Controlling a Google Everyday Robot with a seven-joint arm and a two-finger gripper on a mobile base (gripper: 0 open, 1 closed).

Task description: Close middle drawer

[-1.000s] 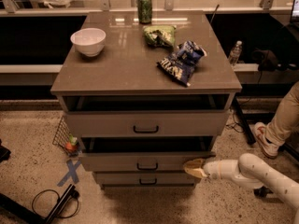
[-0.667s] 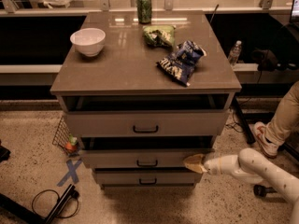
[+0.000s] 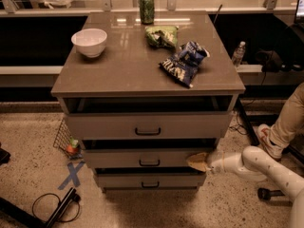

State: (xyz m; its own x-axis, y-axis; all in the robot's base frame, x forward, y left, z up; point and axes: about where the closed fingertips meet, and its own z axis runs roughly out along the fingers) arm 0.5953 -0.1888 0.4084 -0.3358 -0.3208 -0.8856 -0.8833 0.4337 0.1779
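Observation:
The middle drawer (image 3: 114, 158) is the second of three in the grey-beige cabinet. Its low flat front carries a small dark bar handle (image 3: 149, 163) and stands slightly out, with a dark gap above it. My gripper (image 3: 195, 161), on a white arm coming from the lower right, rests against the right end of that drawer front. The top drawer (image 3: 104, 125), with the taller front, also stands out a little. The lowest drawer (image 3: 118, 180) sits narrower below.
On the cabinet top (image 3: 123, 70) are a white bowl (image 3: 89, 42), a green can (image 3: 147, 7), a green bag (image 3: 161, 35) and a blue chip bag (image 3: 184, 63). A person's leg and shoe (image 3: 280, 127) are at the right. A cable (image 3: 52, 208) and blue tape cross (image 3: 72, 175) lie on the floor at left.
My gripper has edged toward the cabinet and slightly up against the middle drawer's right end. The drawer front looks a little further in.

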